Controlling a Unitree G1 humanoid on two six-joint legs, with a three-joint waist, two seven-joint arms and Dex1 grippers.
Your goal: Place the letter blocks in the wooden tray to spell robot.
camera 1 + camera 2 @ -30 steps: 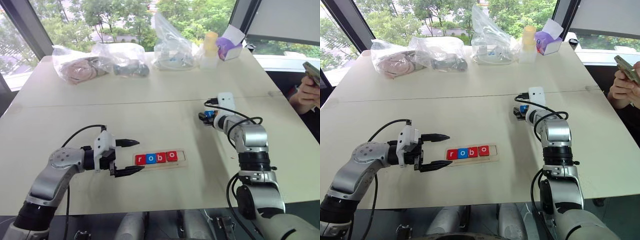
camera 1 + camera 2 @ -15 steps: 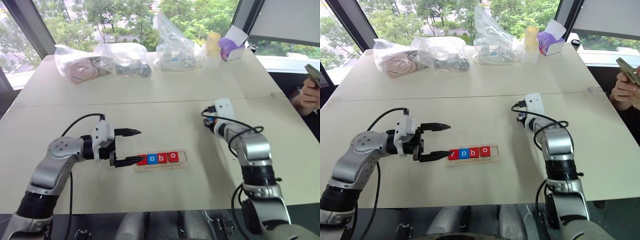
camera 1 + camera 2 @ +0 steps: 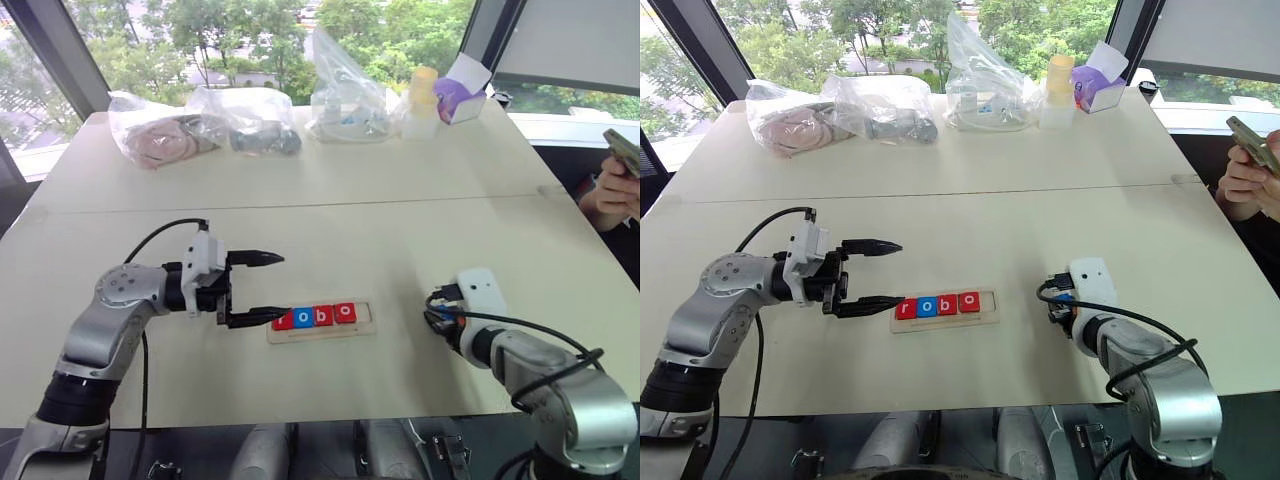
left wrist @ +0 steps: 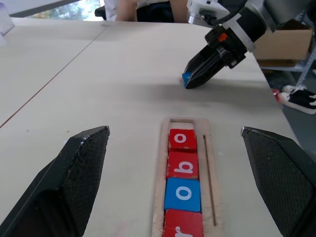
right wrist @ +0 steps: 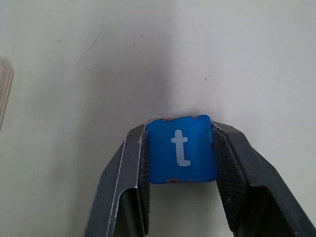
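The right claw [image 5: 180, 170] has drawn back toward the near edge of the pale surface [image 3: 330, 190] and now pinches the small blue square "t" block [image 5: 181, 148]; only this letter is missing. The long pale wooden tray [image 3: 365, 326], left of it, holds "robo". The left claw [image 3: 262, 288] hovers spread at the tray's left end.

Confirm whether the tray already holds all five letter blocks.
No: the wooden tray holds four, r, o, b, o; the blue t block sits in the right gripper.
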